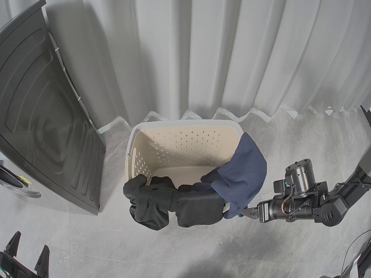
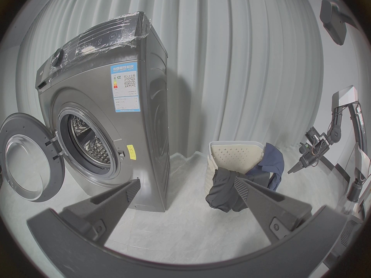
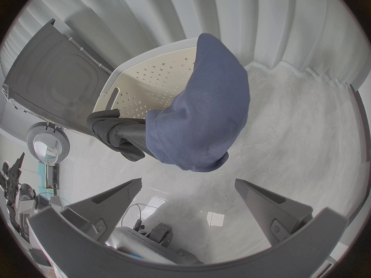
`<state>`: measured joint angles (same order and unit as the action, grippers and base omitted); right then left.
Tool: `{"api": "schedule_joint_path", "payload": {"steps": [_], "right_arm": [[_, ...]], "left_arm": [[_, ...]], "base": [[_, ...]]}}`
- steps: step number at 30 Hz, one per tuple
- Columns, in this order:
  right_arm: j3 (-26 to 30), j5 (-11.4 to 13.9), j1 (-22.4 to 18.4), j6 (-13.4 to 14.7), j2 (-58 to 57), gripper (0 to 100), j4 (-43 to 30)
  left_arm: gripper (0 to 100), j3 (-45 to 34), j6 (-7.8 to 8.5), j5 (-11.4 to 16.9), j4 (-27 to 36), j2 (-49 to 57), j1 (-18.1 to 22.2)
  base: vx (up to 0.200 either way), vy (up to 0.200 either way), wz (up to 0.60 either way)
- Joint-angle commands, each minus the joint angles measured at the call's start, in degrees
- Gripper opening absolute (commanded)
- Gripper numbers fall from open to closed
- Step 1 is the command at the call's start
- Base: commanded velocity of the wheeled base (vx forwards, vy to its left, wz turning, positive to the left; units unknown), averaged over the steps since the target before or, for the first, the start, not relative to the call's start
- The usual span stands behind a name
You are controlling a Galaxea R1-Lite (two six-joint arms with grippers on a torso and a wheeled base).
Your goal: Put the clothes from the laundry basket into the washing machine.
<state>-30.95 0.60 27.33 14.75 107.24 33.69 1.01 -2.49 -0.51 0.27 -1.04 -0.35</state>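
Clothes (image 1: 193,203) are found draped over the near rim of the laundry basket (image 1: 185,125), which stands on the floor (image 1: 193,251): a black garment (image 1: 154,205) hangs over the front edge, and a navy garment (image 1: 243,170) is folded over the right corner. The right tool (image 1: 247,212) is held just beside the navy garment's lower edge, its jaws apart and nothing clamped between them. The left tool (image 1: 30,248) is kept raised and well apart from the basket, its jaws likewise apart and empty. The washing machine (image 1: 42,128) is placed to the left of the basket, its door (image 2: 33,157) swung open, and no cloth is seen in the drum (image 2: 91,141).

The first pickup is judged to be not yet complete. For the next move, the right jaws would need to be closed on the navy cloth, which must then be lifted clear of the rim and carried round to the machine's opening.
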Motion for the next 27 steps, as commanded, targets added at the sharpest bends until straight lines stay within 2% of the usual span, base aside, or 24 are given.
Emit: {"api": "schedule_joint_path", "payload": {"steps": [1, 9, 23, 24, 27], "right_arm": [[-1.5, 0.0, 0.3, 0.0, 2.8, 100, 0.1], [-4.4, -0.6, -0.3, -0.7, 9.9, 100, 6.8], [-9.5, -0.6, -0.6, -0.9, 14.7, 100, 7.4], [-9.8, -0.6, -0.6, -0.9, 14.8, 0, 7.4], [-10.1, -0.6, -0.4, -0.8, 14.8, 0, 7.4]], "left_arm": [[100, -0.8, 0.03, 0.0, 0.0, 0.8, 0.0], [100, -0.8, -0.06, 0.0, 0.0, 0.8, 0.0], [100, -0.8, -0.06, 0.0, 0.1, 0.8, 0.0], [100, -0.8, -0.06, 0.0, 0.1, 0.8, 0.0], [100, -0.8, -0.06, 0.0, 0.0, 0.8, 0.0]], "base": [[0.000, 0.000, 0.00], [0.000, 0.000, 0.00], [0.000, 0.000, 0.00], [0.000, 0.000, 0.00], [0.000, 0.000, 0.00]]}}
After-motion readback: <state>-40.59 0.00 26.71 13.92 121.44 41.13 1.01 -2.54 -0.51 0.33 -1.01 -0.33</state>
